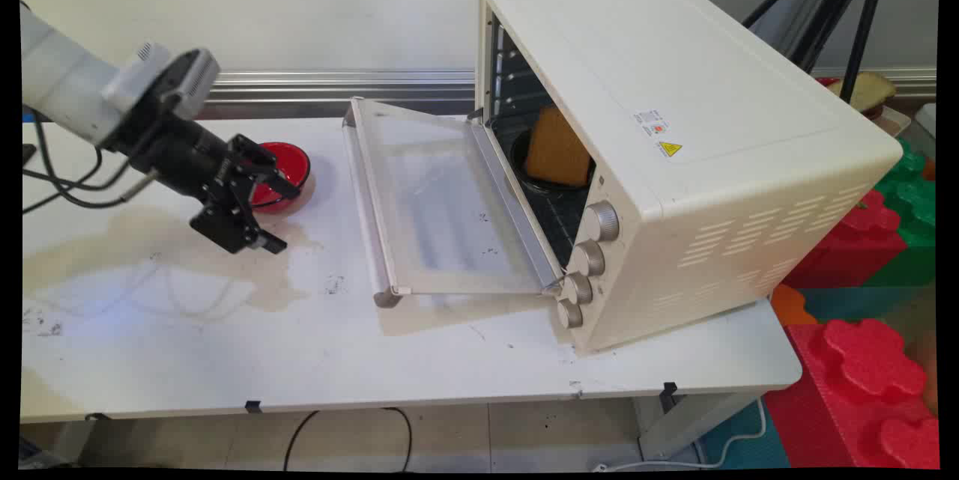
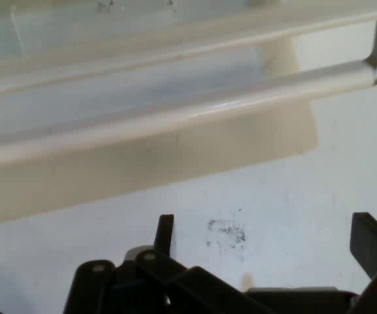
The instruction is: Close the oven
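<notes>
Gripper (image 1: 273,214), fingers spread and grasping nothing, hovers above the table (image 1: 225,345); oven (image 1: 674,150) at 3 o'clock. Main view alone shows bowl (image 1: 288,165) and bread (image 1: 556,147); hand view shows door handle (image 2: 195,108).

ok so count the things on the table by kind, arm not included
oven: 1
red bowl: 1
dark dish inside the oven: 1
slice of bread in that dish: 1
total: 4

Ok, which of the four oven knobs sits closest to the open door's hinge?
The bottom knob. It sits at the column's low end, just right of the door's near hinge corner; the three above step up and away.
</notes>
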`<state>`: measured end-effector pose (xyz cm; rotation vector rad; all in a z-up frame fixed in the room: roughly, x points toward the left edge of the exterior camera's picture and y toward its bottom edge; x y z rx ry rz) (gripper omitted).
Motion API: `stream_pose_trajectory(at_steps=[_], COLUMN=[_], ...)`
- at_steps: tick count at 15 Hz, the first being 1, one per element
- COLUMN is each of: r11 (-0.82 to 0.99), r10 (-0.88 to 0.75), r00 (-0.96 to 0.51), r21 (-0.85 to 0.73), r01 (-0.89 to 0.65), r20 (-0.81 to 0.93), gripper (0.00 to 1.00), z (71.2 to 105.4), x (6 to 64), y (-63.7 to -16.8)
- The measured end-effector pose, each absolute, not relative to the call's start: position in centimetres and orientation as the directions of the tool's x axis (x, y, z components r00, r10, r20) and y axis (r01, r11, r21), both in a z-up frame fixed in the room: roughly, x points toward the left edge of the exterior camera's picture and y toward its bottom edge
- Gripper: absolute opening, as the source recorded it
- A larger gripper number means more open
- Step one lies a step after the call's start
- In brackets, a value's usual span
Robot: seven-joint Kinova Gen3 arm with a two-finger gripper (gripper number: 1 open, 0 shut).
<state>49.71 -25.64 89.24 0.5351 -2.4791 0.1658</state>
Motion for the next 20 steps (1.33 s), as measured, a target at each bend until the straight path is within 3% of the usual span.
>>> stream_pose_trajectory(at_steps=[9,10,20], r11=[0.907,0.906,0.888], r10=[-0.34,-0.34,-0.322], r00=[-0.74,-0.739,-0.7], r21=[-0.007,-0.008,-0.052], r01=[-0.422,-0.423,-0.456], r20=[0.58,0.582,0.637], gripper=[1.0,0.0,0.0], z=[83.2,82.8,79.5], x=[48.5,48.4,46.6], y=[-27.5,-27.6,-30.2])
